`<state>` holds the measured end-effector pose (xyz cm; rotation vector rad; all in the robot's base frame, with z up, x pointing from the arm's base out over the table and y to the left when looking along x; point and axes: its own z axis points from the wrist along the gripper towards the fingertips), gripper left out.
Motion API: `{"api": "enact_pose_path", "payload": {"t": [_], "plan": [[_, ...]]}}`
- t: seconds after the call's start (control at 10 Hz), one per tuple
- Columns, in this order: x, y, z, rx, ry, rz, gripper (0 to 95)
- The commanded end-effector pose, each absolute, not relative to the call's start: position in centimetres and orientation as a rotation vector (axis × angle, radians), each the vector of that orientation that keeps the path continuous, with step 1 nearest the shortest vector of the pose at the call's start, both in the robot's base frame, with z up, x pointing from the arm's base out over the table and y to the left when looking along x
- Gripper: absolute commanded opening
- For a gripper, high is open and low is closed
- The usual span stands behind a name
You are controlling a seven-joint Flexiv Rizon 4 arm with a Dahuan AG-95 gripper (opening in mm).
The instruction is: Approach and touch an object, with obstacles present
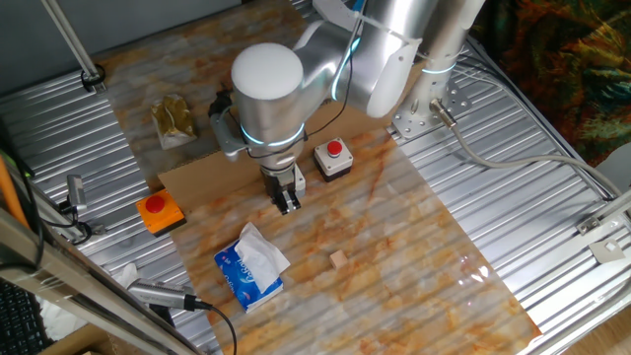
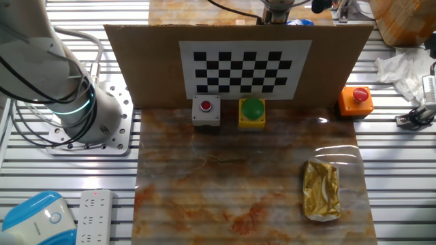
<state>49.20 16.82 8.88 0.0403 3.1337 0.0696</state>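
My gripper hangs over the marbled tabletop just in front of a standing cardboard board, its dark fingers close together with nothing between them. A blue tissue pack lies a short way in front of it, apart from it. A small wooden block rests further right. A grey box with a red button stands beside the arm's wrist. In the other fixed view the board hides most of the gripper; only its top shows above the edge.
An orange box with a red button sits at the board's end. A gold foil bag lies behind the board, and a yellow box with a green button stands against the checkerboard face. Ribbed metal surrounds the tabletop.
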Motion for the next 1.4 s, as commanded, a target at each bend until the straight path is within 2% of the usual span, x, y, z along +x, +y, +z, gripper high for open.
{"api": "enact_pose_path", "payload": {"t": [0.1,1.4], "plan": [[49.28,16.87,8.83,0.019,3.134,0.068,0.0],[49.28,16.87,8.83,-0.14,3.123,0.147,0.0]]}}
